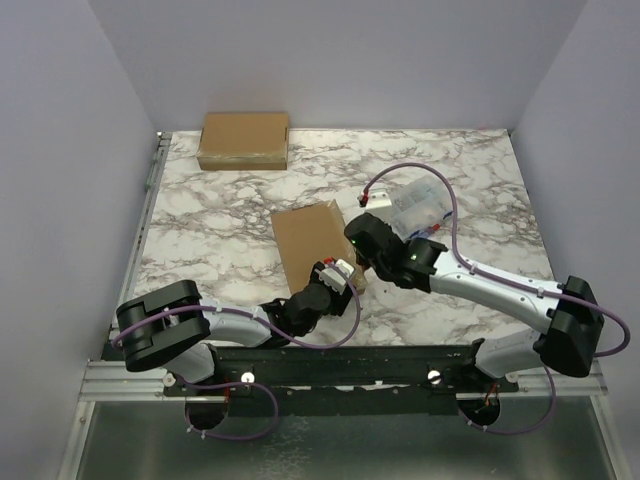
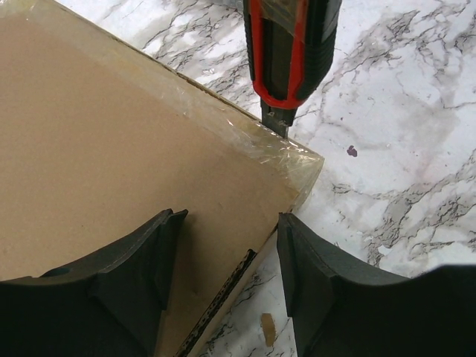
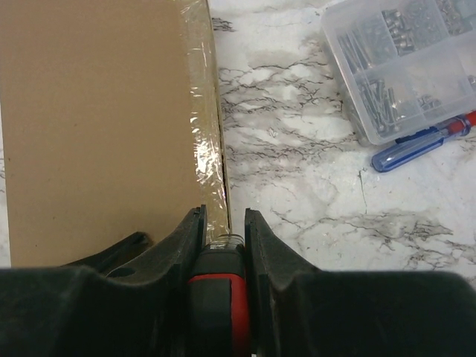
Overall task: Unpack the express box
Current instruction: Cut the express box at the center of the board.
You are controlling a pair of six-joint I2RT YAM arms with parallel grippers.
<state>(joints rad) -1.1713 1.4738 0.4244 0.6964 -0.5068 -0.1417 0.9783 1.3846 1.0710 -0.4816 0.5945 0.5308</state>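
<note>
The express box (image 1: 310, 245) lies on the table (image 1: 200, 220), its near corner between the parted jaws of the left pincer (image 2: 230, 223). The right pincer (image 3: 223, 216) clamps a red knife (image 2: 290, 52), blade at the taped edge; a screw case (image 3: 401, 59) and a screwdriver (image 3: 416, 145) lie nearby.

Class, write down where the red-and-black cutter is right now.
In the left wrist view the cutter hangs top centre, its blade at the taped edge of the cardboard box near the corner; the right gripper holds it.
</note>
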